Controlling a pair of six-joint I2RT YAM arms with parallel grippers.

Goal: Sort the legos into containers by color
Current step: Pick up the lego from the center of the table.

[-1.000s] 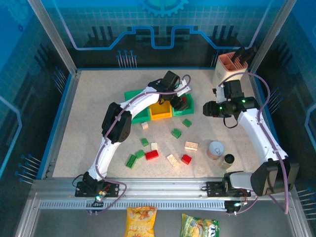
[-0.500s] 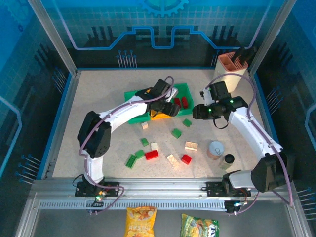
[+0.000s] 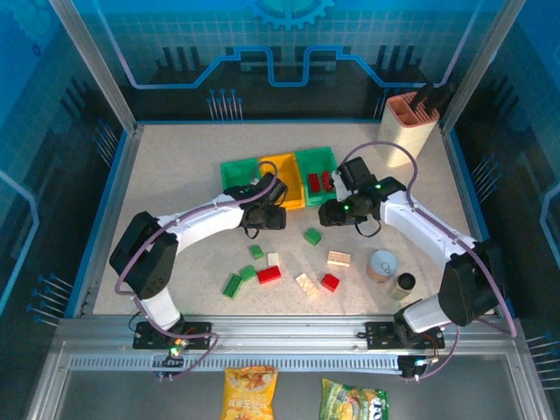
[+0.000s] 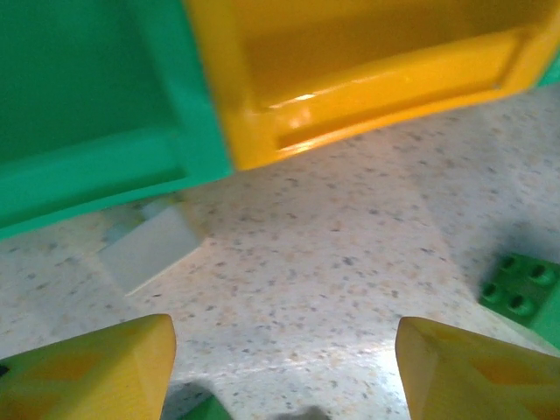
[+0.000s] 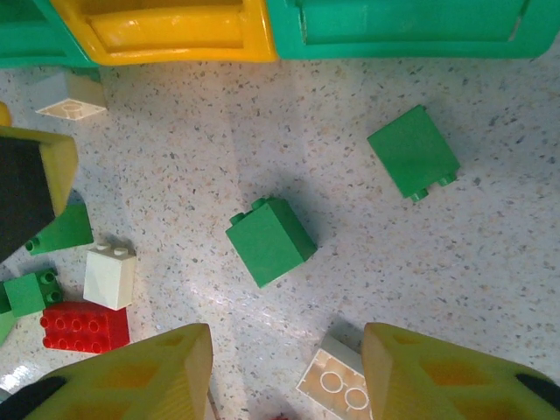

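Three containers stand in a row at the back: a green bin (image 3: 236, 170), a yellow bin (image 3: 280, 169) and a green bin (image 3: 317, 166) with red legos (image 3: 318, 182) in it. Loose legos lie in front: a green brick (image 3: 312, 235), a red brick (image 3: 269, 274) and a cream brick (image 3: 339, 258). My left gripper (image 3: 267, 215) hovers open and empty before the yellow bin (image 4: 367, 52), a white brick (image 4: 149, 249) just ahead. My right gripper (image 3: 337, 213) is open above a green brick (image 5: 269, 239), with a cream brick (image 5: 337, 381) between its fingertips' level.
A tall cream holder with a pink rim (image 3: 407, 122) stands at the back right. A round can (image 3: 382, 265) and a small dark cap (image 3: 405, 282) sit near the right front. More green, white and red bricks (image 5: 85, 325) lie left of the right gripper.
The left arm has drawn back from over the bins down to the table in front of them, jaws narrower. The right arm has swung left and nearer, over the loose bricks.
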